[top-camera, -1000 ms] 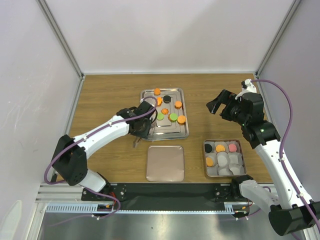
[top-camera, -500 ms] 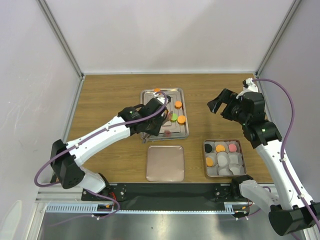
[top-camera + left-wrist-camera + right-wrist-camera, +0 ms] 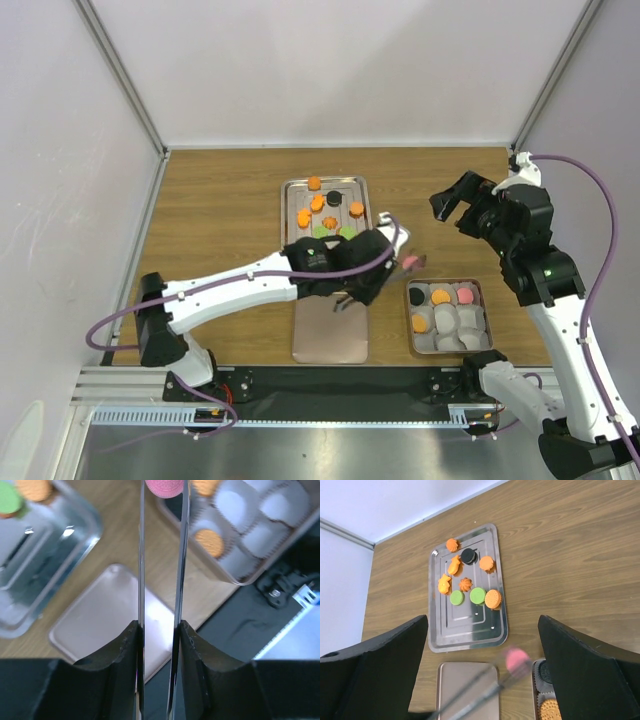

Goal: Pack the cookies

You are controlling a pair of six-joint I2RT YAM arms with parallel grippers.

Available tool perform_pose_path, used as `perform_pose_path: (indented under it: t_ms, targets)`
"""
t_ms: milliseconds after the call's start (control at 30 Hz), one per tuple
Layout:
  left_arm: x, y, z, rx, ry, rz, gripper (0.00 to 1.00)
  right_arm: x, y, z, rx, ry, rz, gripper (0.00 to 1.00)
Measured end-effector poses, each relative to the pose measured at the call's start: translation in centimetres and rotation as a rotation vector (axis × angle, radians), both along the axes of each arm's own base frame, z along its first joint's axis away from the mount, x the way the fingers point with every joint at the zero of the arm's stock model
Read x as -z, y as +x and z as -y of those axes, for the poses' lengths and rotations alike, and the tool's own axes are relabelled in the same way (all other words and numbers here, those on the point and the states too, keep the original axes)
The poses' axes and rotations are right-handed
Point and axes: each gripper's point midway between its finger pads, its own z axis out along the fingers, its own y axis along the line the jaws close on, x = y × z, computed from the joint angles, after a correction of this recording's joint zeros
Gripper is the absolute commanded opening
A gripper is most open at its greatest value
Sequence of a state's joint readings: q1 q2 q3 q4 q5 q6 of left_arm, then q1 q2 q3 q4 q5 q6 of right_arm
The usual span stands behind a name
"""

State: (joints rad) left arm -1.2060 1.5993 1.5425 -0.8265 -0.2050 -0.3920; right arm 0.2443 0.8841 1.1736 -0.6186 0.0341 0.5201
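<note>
Table (image 3: 220, 200): wood, matt grain
Tray (image 3: 465, 627): glossy metal
Lid (image 3: 325, 340): satin metal
Cups (image 3: 447, 318): pleated paper
Pink cookie (image 3: 164, 486): matt

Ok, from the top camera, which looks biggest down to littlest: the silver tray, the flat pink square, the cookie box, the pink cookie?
1. silver tray, the biggest.
2. flat pink square and cookie box: they look about alike, so no ranking.
3. pink cookie, by far the littlest.

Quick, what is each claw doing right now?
Left gripper: shut on tweezers pinching a pink cookie.
Right gripper: open, empty.
</note>
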Motion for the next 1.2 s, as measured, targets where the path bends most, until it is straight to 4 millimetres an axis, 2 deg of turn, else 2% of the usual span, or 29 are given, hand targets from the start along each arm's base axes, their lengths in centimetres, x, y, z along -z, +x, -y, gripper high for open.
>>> perform_pose_path:
  t_ms: [233, 467, 667, 900, 1200]
  targets:
    - [1.4, -4.3, 4.5, 0.142, -0.007, -0.034, 0.39, -0.4, -0.1, 0.6, 0.033, -0.007, 0.007, 1.0]
    - [3.9, -7.2, 6.6, 0.229, 0.035, -0.076, 0.4, -0.5, -0.1, 0.7, 0.039, -0.009, 0.007, 1.0]
    - [5.0, -7.8, 7.9, 0.255, 0.047, -0.093, 0.41, -0.4, -0.1, 0.7, 0.038, -0.009, 0.006, 1.0]
    - [5.3, -7.5, 9.3, 0.26, 0.047, -0.086, 0.41, -0.4, -0.1, 0.7, 0.036, -0.009, 0.006, 1.0]
    - [6.5, -7.1, 9.4, 0.245, 0.08, -0.077, 0.42, -0.4, -0.1, 0.7, 0.034, -0.008, 0.006, 1.0]
